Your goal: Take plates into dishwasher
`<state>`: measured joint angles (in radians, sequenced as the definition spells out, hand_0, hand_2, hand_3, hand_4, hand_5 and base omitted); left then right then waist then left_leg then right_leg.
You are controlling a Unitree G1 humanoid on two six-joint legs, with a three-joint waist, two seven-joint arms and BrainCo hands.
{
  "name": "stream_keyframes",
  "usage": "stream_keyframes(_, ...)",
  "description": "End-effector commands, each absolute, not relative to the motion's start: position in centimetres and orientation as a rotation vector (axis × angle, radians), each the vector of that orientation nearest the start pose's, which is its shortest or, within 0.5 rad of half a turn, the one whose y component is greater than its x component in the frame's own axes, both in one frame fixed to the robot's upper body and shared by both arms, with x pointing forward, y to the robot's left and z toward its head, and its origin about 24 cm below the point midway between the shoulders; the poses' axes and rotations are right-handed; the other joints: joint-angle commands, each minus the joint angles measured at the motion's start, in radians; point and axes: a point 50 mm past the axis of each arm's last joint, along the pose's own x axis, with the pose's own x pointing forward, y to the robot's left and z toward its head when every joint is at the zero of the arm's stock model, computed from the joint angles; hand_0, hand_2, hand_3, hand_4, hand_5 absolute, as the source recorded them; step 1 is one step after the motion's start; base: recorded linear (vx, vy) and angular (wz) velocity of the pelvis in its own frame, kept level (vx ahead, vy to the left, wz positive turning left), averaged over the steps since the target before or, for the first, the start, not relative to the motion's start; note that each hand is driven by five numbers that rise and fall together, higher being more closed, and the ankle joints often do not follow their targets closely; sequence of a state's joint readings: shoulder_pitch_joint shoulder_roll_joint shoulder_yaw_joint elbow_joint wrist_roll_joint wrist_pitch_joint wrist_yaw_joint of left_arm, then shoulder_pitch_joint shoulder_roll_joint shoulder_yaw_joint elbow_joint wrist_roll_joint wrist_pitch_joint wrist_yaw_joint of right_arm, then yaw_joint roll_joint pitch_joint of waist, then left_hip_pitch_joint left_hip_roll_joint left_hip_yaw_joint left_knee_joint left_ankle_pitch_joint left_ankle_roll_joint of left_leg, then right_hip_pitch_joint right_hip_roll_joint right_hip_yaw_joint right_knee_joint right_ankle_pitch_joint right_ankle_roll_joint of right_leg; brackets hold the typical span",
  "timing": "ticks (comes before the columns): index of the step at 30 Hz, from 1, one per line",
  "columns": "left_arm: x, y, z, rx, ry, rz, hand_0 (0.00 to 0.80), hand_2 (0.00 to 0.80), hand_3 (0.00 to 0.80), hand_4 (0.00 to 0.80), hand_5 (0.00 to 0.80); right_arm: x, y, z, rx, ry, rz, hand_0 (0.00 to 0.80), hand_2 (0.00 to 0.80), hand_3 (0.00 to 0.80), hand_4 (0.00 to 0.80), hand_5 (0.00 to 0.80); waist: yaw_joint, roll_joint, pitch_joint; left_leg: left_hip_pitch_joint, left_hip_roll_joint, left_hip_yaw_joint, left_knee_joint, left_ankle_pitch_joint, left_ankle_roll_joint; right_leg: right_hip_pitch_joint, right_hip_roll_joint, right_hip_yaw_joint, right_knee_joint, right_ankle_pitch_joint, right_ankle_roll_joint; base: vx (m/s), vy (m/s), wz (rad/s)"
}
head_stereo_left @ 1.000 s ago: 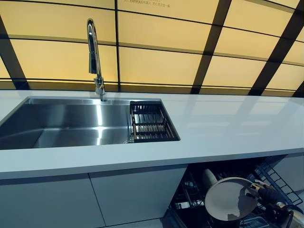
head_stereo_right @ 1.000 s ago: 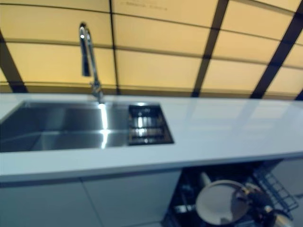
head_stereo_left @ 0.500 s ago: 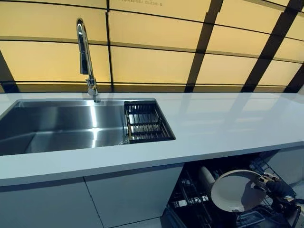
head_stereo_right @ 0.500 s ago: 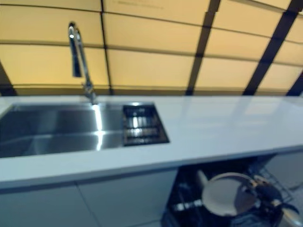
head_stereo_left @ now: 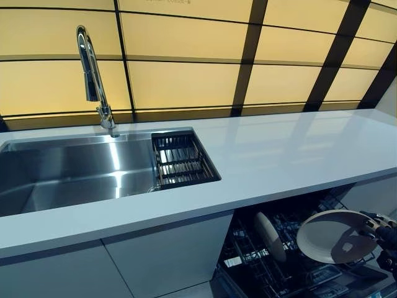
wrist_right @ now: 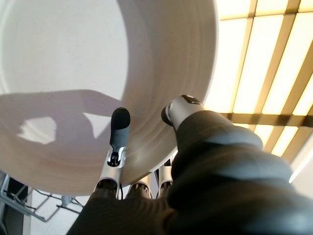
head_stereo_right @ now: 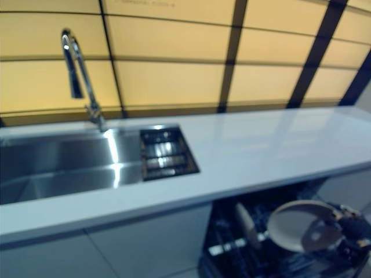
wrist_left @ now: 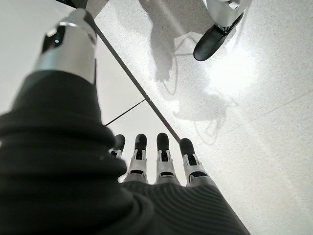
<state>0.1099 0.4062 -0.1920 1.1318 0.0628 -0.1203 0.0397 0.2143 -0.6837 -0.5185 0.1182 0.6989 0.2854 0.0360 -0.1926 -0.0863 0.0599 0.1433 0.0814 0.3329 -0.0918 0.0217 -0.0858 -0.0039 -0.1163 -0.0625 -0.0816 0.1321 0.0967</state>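
A: State of the right robot hand (wrist_right: 146,186)?
B: Fingers (wrist_right: 119,132) and thumb pinch the rim of a plate (head_stereo_left: 338,236); the plate is held tilted over the open dishwasher (head_stereo_left: 248,261), above its rack (head_stereo_left: 263,273); the hand shows at the lower right of the head views.

A: Left robot hand (wrist_left: 156,161)?
B: Fingers straight and relaxed, holding nothing; it hangs over the floor (wrist_left: 254,107), seen only in its own wrist view.

A: Other contents of the rack?
B: A second plate (head_stereo_left: 269,236) stands on edge in the rack, left of the held plate and apart from it.

A: Farther back?
B: The surface (head_stereo_left: 291,149) runs above the dishwasher; a sink (head_stereo_left: 68,174) is set into it at left, with a drain basket (head_stereo_left: 180,160) at its right end; a tap (head_stereo_left: 93,74) stands behind the sink; a wall of lit panels (head_stereo_left: 186,81) lies beyond.
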Motion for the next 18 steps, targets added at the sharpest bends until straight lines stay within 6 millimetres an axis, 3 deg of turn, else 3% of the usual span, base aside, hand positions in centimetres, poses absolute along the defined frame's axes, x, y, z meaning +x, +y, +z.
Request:
stream_keyframes(1,9.0,30.2,-13.3,0.543,1.087,0.089,0.0,0.0,0.0,0.0,0.0,19.3,-39.8,14.5,-0.013,-0.042,-0.488,0.8,0.8,0.8,0.8,0.8,0.004,0.013,0.03,-0.008,-0.028,-0.061,0.033,-0.055,0.075,-0.007,-0.027,-0.007,0.158,-0.029,0.074,0.0,0.0,0.0)
stream_keyframes(12,9.3,30.6,-13.0,0.553,1.079,0.09,0.0,0.0,0.0,0.0,0.0,18.7,-41.1,13.3,-0.218,0.139,-0.55,0.8,0.8,0.8,0.8,0.8,0.0,0.017,0.034,-0.021,-0.024,-0.055,0.041,-0.053,0.078,-0.029,-0.023,0.01,0.175,-0.032,0.075,-0.01,-0.022,-0.06)
stream_keyframes(18,9.3,30.9,-12.8,0.561,1.074,0.091,0.0,0.0,0.0,0.0,0.0,18.7,-41.1,12.1,-0.192,0.197,-0.547,0.8,0.8,0.8,0.8,0.8,0.005,0.024,0.046,-0.027,-0.024,-0.064,0.042,-0.051,0.079,-0.031,-0.021,0.014,0.179,-0.047,0.069,0.0,-0.024,-0.01)
